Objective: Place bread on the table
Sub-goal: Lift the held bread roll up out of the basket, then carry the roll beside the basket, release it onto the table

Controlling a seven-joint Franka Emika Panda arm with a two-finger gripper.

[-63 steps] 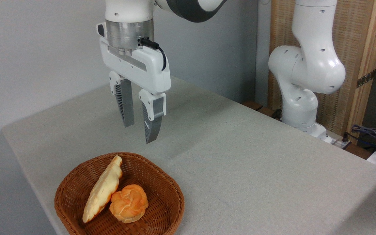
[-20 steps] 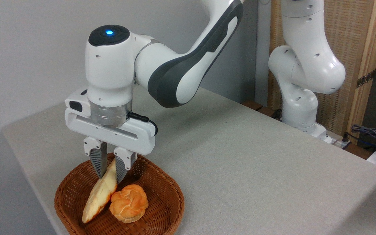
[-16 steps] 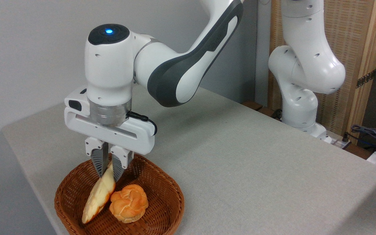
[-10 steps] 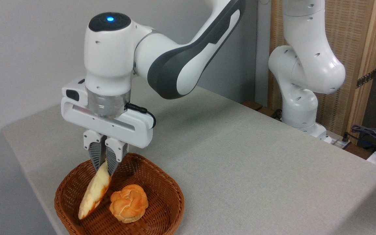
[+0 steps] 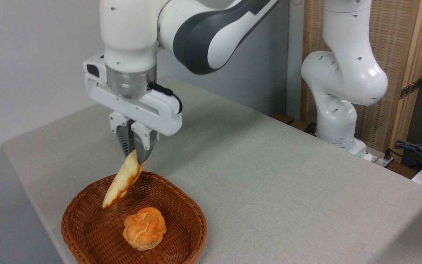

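The long twisted bread [image 5: 122,181] hangs tilted in the air over the far left part of the basket, its lower tip pointing down-left. My gripper [image 5: 134,156] is shut on the loaf's upper end, its grey fingers [image 5: 142,146] pinching it from both sides. The loaf is clear of the basket floor. The table [image 5: 269,176], covered in light grey-beige cloth, stretches to the right and behind.
A brown wicker basket [image 5: 181,234] stands at the table's near left corner with a round knotted orange bun [image 5: 145,227] inside. The arm's white base [image 5: 339,110] stands at the far right edge. Cables [image 5: 416,150] lie at the right.
My gripper came down into the basket, shut on the loaf's upper end, then rose and shifted slightly right, lifting the loaf off the basket floor. The bun stayed put.
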